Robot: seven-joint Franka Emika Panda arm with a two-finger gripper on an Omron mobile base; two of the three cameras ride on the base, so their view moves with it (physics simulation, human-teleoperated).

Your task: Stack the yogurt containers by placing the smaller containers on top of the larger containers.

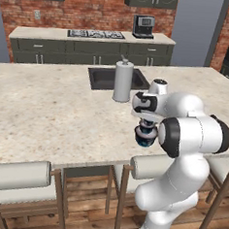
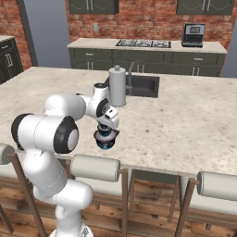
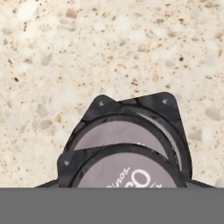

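My claw (image 1: 147, 125) hangs low over the near edge of the speckled beige stone desk (image 1: 48, 111), right above the stack of round dark yogurt containers with pale lids (image 1: 146, 136). Claw state: cannot tell. The fingertips are hidden behind the wrist in both base views, and the hand view gives no clear sight of them.

Progress, as a judgement: the widest dark cup with the bright blue base (image 2: 106, 144) sits at the bottom, on the desk near its front edge, at about 6 o'clock from the tall grey cylinder with a knob (image 1: 123, 81). At least one smaller dark cup appears to sit on top of it, directly under my wrist. In the hand view three pale-lidded dark tops (image 3: 124, 135) overlap, the nearest one at 6 o'clock, the others at 12 o'clock behind it. I cannot tell whether these are stacked or side by side from that angle. So one stacking looks done or nearly done. Whether all three sizes are stacked is unclear, and I see no loose cup elsewhere on the desk.

Writing: the nearest lid (image 3: 131, 173) carries white lettering at its lower edge, cut off. Large round characters, maybe "O", and a smaller slanted word, not readable. No brand I can confirm.
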